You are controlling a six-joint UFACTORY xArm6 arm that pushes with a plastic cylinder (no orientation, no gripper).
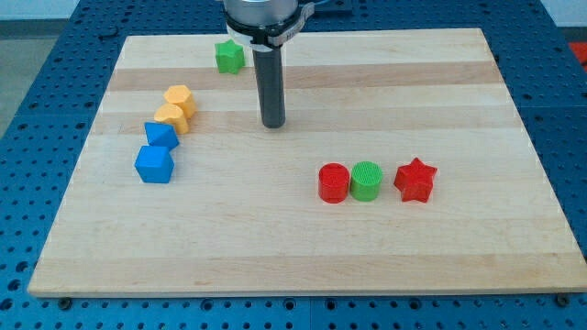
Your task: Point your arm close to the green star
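Green star [229, 57] sits near the board's top edge, left of centre. My tip [273, 124] is a bare rod, no claw, so nothing to open or hold; it's down-right of the star, apart from it. Yellow blocks [174, 107] and blue blocks [157, 154] lie toward left edge, clear of the path.

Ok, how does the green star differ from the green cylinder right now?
The green star has a pointed, star-shaped outline; the green cylinder is round with a ribbed top. The green star sits alone near the view's top, left of my tip; the green cylinder sits lower right, packed between the red cylinder and red star. The green star lies nearer my tip than the green cylinder. Both are green.
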